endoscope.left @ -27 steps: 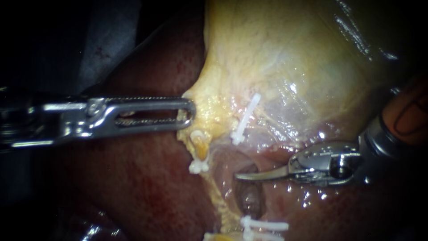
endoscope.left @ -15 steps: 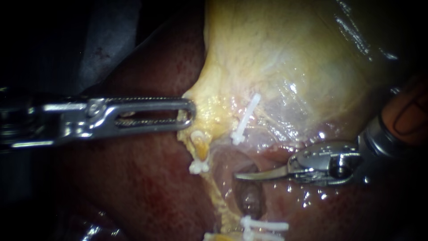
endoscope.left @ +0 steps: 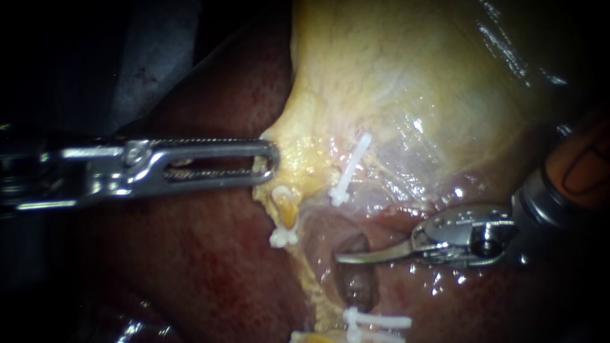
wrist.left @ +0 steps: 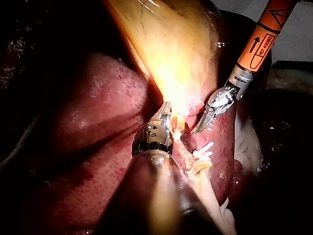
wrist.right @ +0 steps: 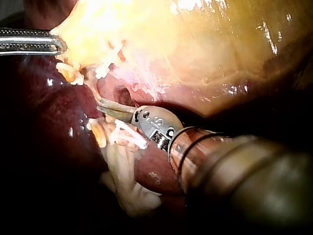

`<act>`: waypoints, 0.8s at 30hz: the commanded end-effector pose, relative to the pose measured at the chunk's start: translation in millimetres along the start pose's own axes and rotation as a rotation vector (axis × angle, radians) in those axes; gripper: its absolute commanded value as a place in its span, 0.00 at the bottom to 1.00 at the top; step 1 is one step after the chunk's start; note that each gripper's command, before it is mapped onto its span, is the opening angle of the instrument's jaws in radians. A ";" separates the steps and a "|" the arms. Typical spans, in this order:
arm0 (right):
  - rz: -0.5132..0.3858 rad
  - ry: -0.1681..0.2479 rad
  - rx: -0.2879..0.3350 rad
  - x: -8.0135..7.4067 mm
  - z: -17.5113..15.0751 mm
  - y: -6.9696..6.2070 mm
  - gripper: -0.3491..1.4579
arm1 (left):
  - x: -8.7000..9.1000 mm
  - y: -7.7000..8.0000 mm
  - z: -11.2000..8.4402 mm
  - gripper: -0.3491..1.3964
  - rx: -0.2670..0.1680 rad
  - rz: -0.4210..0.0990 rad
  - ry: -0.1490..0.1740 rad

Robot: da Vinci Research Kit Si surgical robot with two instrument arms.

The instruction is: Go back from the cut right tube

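Note:
My left instrument (endoscope.left: 270, 162) comes in level from the left, its long slotted jaws shut on the yellow edge of the gallbladder (endoscope.left: 413, 76). My right instrument (endoscope.left: 338, 258) has thin curved blades that lie together. Their tip rests at the dark hollow (endoscope.left: 356, 282) between the cut ends of the right tube. A white clip (endoscope.left: 349, 168) sits on the upper end, and two more clips (endoscope.left: 375, 321) lie below. Another clip (endoscope.left: 283, 237) closes a short yellow stump under the left jaws. In the right wrist view the blade tip (wrist.right: 100, 106) points at the clipped strands.
Dark red liver (endoscope.left: 190, 254) fills the lower left and lies beneath both instruments. The right instrument's orange shaft (wrist.left: 264, 34) slants down beside the gallbladder. Dark background lies beyond the liver at the upper left.
The right instrument's blade tip has dipped slightly lower against the tissue, and its wrist has shifted a little. The left instrument and the clips have not moved.

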State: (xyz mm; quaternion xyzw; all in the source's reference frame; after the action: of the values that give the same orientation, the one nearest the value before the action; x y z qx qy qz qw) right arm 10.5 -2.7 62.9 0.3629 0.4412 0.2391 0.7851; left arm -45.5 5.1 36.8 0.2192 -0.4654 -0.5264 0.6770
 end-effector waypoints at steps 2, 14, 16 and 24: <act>0.000 0.002 -0.003 0.0 0.0 0.0 0.46 | 0.0 0.0 0.0 0.00 0.000 0.000 0.000; 0.000 0.001 -0.001 0.1 -0.2 0.0 0.46 | 0.0 0.0 0.0 0.00 0.000 0.000 0.000; 0.001 0.001 0.000 0.2 -0.4 0.0 0.46 | 0.0 0.0 0.0 0.00 0.000 0.000 0.000; -0.005 0.013 -0.005 1.7 -3.4 -0.6 0.42 | 0.1 0.6 0.2 0.00 0.001 0.002 0.000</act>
State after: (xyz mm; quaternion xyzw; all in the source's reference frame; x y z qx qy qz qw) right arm 8.2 -0.4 60.1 0.3562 0.4476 0.2429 0.7834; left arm -45.2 5.4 37.5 0.2183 -0.4656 -0.5258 0.6776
